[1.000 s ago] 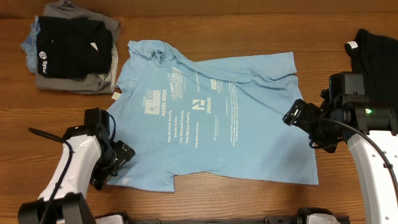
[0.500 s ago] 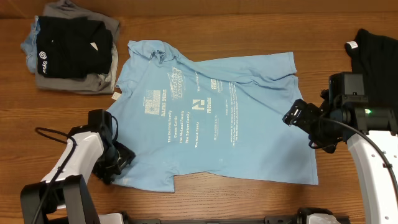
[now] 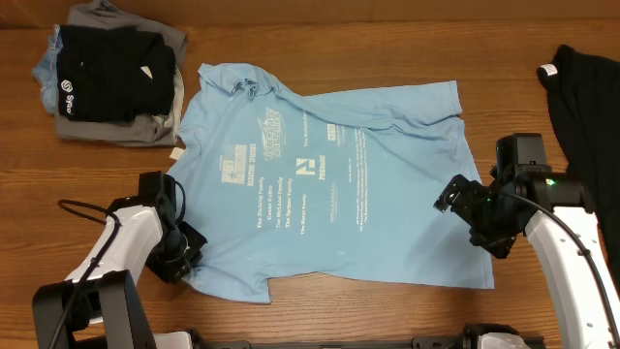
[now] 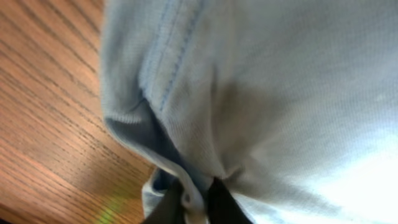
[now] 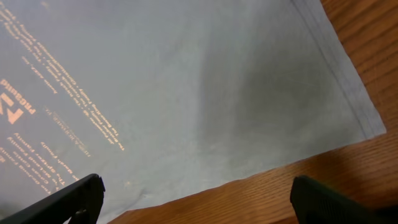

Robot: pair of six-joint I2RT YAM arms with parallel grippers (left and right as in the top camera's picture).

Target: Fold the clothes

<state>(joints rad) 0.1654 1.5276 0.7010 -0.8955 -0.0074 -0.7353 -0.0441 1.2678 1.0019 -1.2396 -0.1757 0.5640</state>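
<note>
A light blue T-shirt point(image 3: 329, 184) with pale lettering lies spread flat, print side up, in the middle of the table. My left gripper point(image 3: 186, 254) is at its lower left edge and shut on a pinch of the cloth. The left wrist view shows the hem of the T-shirt point(image 4: 205, 93) bunched between the left gripper point(image 4: 196, 204). My right gripper point(image 3: 472, 218) hovers open over the shirt's right side. In the right wrist view the T-shirt point(image 5: 186, 93) and bare wood lie between the wide-apart fingers of the right gripper point(image 5: 199, 202), which hold nothing.
A stack of folded clothes point(image 3: 111, 78), black on top of grey, sits at the back left. A black garment point(image 3: 586, 107) with a white tag point(image 3: 549, 70) lies at the right edge. The wooden table point(image 3: 339, 315) shows in front of the shirt.
The left gripper has shut on the shirt's lower left edge. The right gripper has moved left and toward the front, over the shirt's right side, still open.
</note>
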